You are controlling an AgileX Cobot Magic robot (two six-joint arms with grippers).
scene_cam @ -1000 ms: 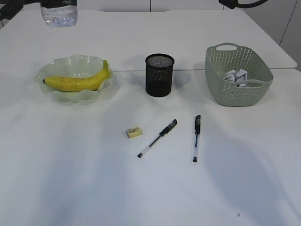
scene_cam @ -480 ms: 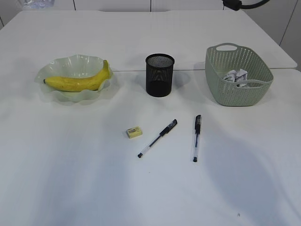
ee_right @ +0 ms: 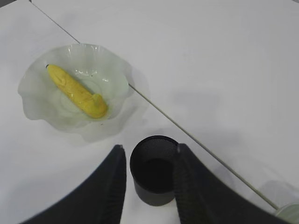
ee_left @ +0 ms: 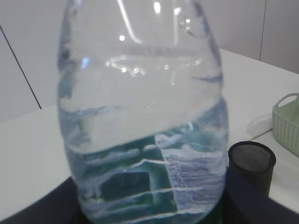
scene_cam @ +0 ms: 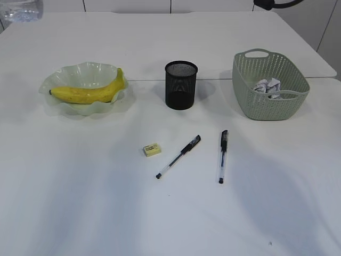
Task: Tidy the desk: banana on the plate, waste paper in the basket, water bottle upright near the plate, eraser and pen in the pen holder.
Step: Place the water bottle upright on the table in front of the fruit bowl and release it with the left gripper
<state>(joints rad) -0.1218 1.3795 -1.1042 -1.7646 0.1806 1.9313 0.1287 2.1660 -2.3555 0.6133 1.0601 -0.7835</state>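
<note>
Pen holder [ee_right: 153, 170] sits below right claw's [ee_right: 148, 179] spread fingers.

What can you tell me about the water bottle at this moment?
The water bottle is clear ribbed plastic with water inside and a green-and-white label around its lower part. It fills the left wrist view, so the left arm appears to carry it, with the dark jaws showing on both sides of it. In the exterior view only a sliver of it shows at the top left corner, lifted above the table, beyond the plate. Its cap is out of view.
</note>
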